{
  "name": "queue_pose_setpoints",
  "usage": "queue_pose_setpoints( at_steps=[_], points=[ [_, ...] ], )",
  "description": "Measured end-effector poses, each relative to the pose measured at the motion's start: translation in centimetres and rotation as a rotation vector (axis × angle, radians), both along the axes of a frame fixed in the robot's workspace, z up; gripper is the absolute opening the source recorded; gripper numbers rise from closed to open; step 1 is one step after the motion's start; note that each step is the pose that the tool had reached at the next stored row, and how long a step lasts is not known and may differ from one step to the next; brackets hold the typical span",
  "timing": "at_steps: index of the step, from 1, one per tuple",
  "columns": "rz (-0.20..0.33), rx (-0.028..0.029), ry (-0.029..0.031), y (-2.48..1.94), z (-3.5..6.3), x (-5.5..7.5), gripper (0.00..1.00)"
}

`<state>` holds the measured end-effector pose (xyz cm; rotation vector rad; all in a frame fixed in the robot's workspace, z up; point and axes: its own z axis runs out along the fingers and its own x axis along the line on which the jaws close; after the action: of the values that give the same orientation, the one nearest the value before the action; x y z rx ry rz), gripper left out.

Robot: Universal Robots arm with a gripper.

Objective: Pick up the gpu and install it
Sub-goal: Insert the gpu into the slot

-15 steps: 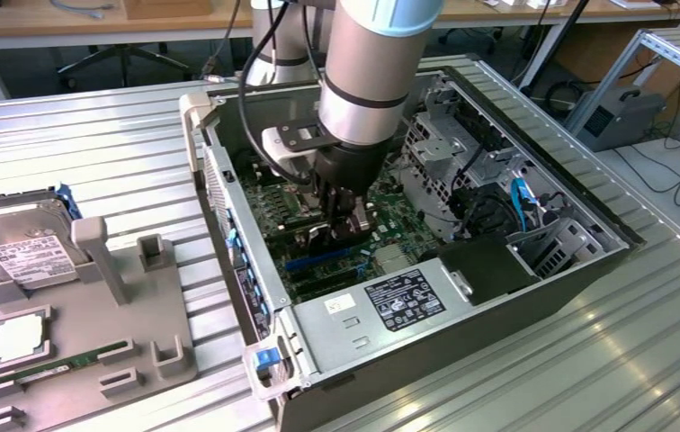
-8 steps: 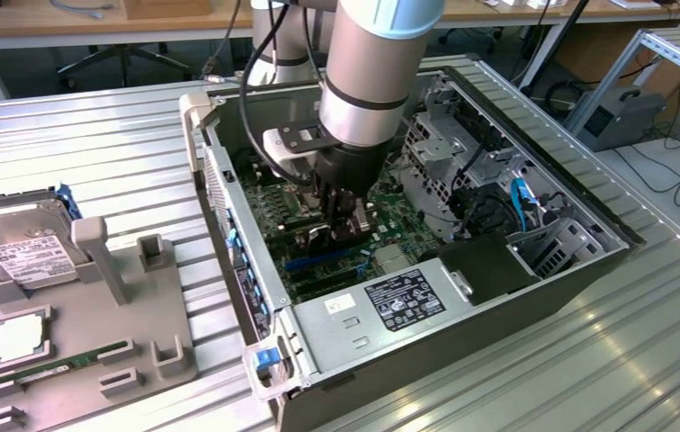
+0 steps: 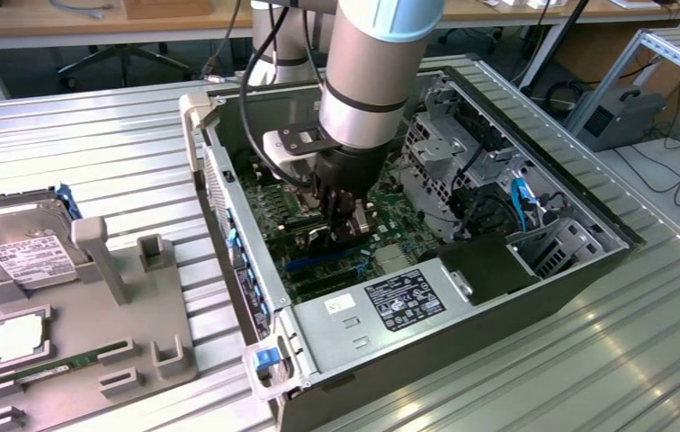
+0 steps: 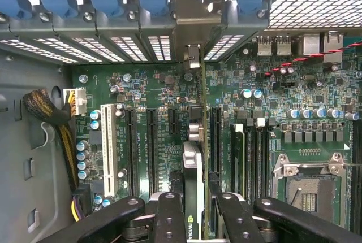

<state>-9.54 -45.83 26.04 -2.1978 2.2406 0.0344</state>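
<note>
Gripping gpu (image 4: 193,158) edge-on: gripper (image 4: 198,200) fingers (image 4: 169,217) clamped on both card faces above motherboard (image 4: 141,135) slots. Nvidia logo visible on card edge. Power supply label (image 3: 403,300) text unreadable.

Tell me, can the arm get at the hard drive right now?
Probably not yet: the arm is down inside the computer case with its jaws shut on the card, and the case wall stands between it and the hard drive.

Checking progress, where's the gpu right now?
Wrist view: the gpu is held edge-on by the gripper inside the computer case, over the motherboard's expansion slots.
</note>
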Motion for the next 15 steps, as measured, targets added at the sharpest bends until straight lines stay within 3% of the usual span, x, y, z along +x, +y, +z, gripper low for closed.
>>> queue_pose_setpoints(
  at_steps=[15],
  points=[
    [0.0,0.0004,-0.0002,0.01,-0.24,0.0,0.27]
  ],
)
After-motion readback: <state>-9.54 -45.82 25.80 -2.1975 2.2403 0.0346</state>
